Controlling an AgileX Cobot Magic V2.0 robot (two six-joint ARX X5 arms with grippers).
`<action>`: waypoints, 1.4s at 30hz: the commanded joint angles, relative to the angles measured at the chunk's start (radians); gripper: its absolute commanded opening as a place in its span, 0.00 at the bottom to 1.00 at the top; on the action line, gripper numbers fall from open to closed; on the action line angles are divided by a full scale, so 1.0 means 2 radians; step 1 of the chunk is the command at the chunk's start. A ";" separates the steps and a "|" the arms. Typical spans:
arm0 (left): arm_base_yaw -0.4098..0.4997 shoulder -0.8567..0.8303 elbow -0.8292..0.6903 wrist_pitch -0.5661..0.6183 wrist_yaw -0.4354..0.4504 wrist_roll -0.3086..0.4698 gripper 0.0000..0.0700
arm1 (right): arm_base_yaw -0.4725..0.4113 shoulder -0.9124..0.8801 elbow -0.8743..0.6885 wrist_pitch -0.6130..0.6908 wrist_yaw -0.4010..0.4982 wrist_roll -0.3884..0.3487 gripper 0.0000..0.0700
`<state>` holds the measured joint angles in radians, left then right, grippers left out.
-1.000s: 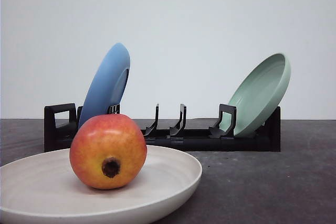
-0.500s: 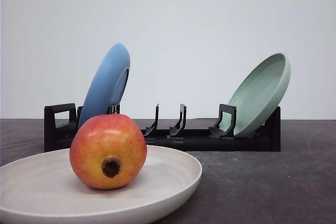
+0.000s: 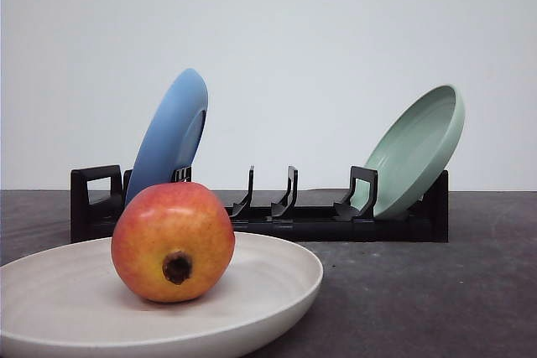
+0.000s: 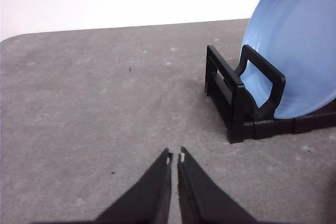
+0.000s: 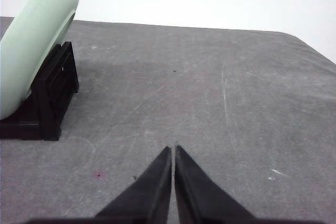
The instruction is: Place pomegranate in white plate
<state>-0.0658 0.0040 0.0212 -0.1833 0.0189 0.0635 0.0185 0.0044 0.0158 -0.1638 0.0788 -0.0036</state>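
Note:
The pomegranate (image 3: pixel 173 241), red fading to orange-yellow with its dark calyx facing the camera, rests inside the white plate (image 3: pixel 277 287) at the near left of the front view. My left gripper (image 4: pixel 175 156) is shut with nothing between its fingers, hovering over bare grey table beside the rack's end. My right gripper (image 5: pixel 172 150) is likewise shut and empty above the grey table, off the other end of the rack.
A black dish rack (image 3: pixel 277 215) stands behind the white plate. It holds a blue plate (image 3: pixel 168 136) on edge at its left end and a pale green plate (image 3: pixel 419 148) at its right end. The blue plate (image 4: pixel 299 51) and green plate (image 5: pixel 31 45) appear near the grippers.

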 commanded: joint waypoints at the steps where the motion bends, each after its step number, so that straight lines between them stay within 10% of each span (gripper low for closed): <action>1: 0.000 -0.001 -0.005 -0.002 0.003 0.005 0.00 | -0.001 0.000 -0.002 0.003 0.000 0.004 0.00; 42: 0.001 -0.001 -0.005 -0.002 0.003 0.005 0.00 | -0.001 0.000 -0.002 0.003 0.000 0.003 0.00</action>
<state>-0.0658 0.0044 0.0212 -0.1833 0.0189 0.0635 0.0185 0.0044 0.0158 -0.1638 0.0788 -0.0036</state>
